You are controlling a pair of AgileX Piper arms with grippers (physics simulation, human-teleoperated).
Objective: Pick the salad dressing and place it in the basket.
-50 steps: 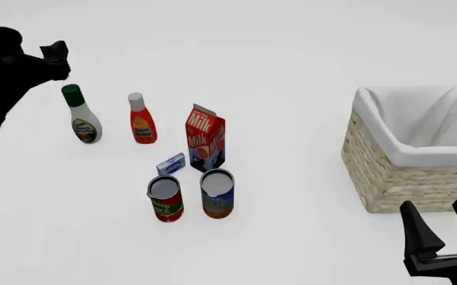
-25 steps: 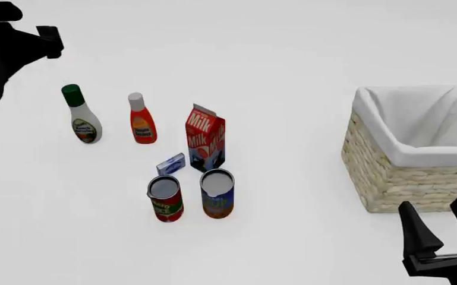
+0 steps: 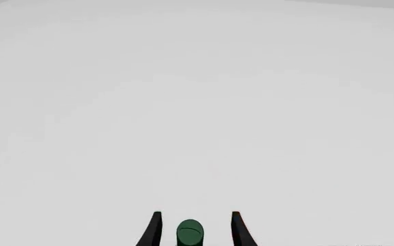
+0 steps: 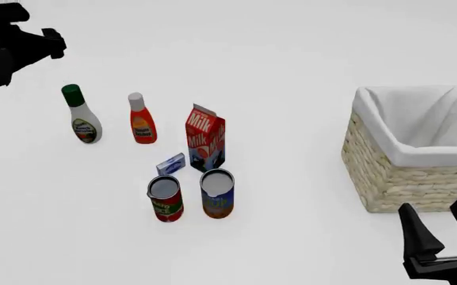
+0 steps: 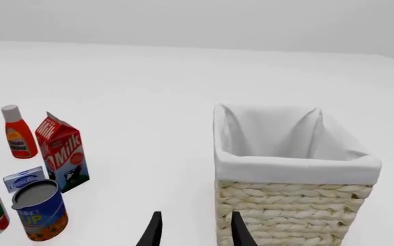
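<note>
Since a moment ago the left gripper (image 4: 54,43) has shifted slightly, sitting a touch lower and further right at the front view's top left; the groceries and the right arm look unchanged. It hovers above and behind the dressing (image 4: 80,114), not touching it. Its wrist camera shows the two black fingertips (image 3: 154,228) spread apart with the bottle's green cap (image 3: 189,233) showing between them, clear of both.

That bottle stands upright on the table (image 4: 292,71), at the left end of the group. Just to its right stands a red bottle (image 4: 141,119), then a milk carton (image 4: 206,138). Nearer the arms lie a small blue box (image 4: 170,164) and two cans, one red (image 4: 166,198), one blue (image 4: 217,193).

At the right side, well apart from the groceries, sits the basket (image 4: 387,178), its white lining folded over the rim. Just in front of it, low in the picture, the right gripper (image 4: 441,222) hangs with its fingers parted, holding nothing.
</note>
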